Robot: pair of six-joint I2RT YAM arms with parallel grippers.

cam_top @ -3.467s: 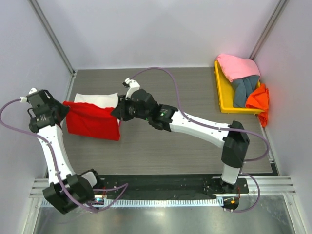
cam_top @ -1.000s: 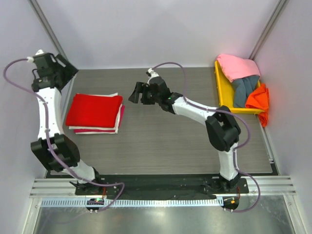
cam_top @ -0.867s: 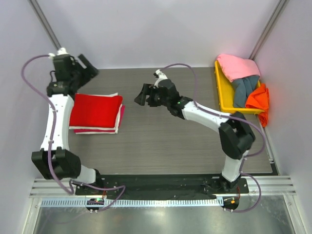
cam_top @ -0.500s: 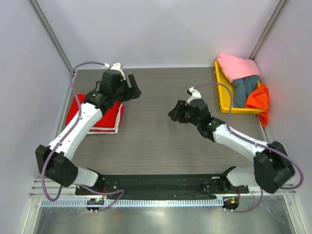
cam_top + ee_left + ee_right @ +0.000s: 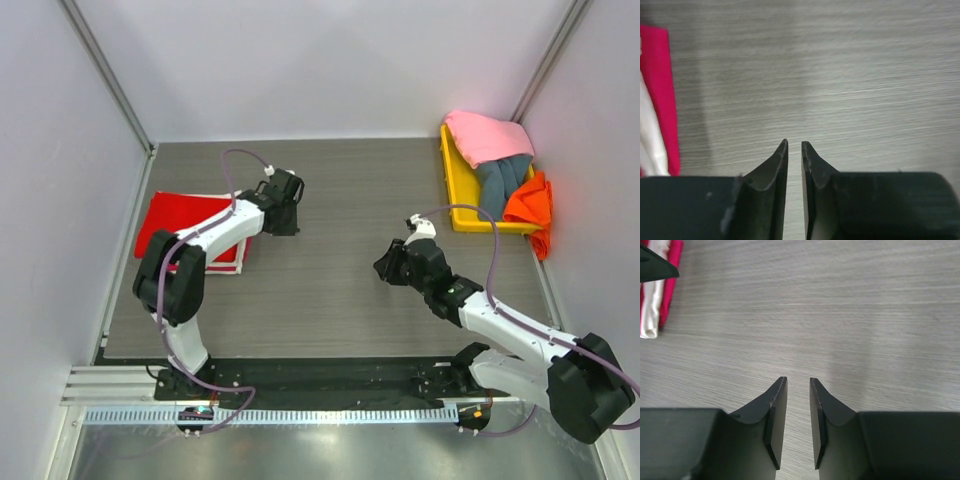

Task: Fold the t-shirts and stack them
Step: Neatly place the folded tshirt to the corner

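A folded bright red t-shirt (image 5: 165, 218) lies on a cream-white one (image 5: 212, 268) as a stack at the table's left. Its pink-red edge (image 5: 662, 95) and white layer (image 5: 650, 142) show in the left wrist view, and the stack also shows in the right wrist view (image 5: 660, 305). My left gripper (image 5: 283, 220) (image 5: 794, 144) hovers over bare table just right of the stack, jaws nearly together and empty. My right gripper (image 5: 385, 268) (image 5: 798, 379) is over mid-table, jaws close together and empty. Pink (image 5: 488, 135), grey-blue (image 5: 500, 185) and orange (image 5: 530, 205) shirts lie at the back right.
A yellow tray (image 5: 455, 195) at the back right holds the unfolded shirts; the orange one hangs over its right rim. Grey walls and metal posts close in the table's left, right and back. A dark finger tip (image 5: 655, 267) shows at the right wrist view's top left.
The red shirt was laid folded onto the stack and released. My left arm swung from the far left to just right of the stack. My right arm drew back toward the near right.
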